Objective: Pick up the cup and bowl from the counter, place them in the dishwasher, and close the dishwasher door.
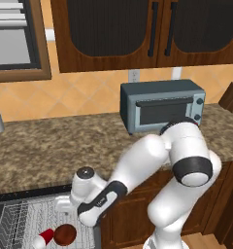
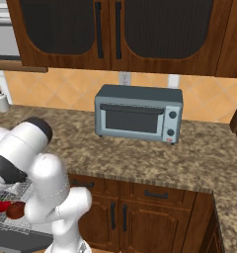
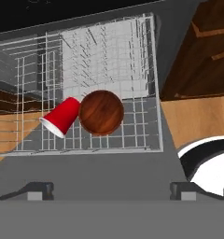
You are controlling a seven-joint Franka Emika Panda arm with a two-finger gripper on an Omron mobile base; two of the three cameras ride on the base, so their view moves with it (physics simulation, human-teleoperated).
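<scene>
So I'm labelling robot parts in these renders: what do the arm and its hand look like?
The arm is glossy white with rounded segments and dark grey-black bands at the joints. No cables show. The hand ends in two small dark grey, blocky fingertips.

I see the cup (image 3: pixel 62 115) lying on its side in the dishwasher (image 3: pixel 170 65) rack, touching the bowl (image 3: pixel 101 112) beside it. The toaster oven (image 1: pixel 162 105) sits on the counter (image 1: pixel 50 146) above.

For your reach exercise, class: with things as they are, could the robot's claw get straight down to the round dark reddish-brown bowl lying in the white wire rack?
Probably yes. The open claw hangs above the white wire rack, with nothing over the round dark reddish-brown bowl; only the tipped red plastic cup crowds one side.
</scene>
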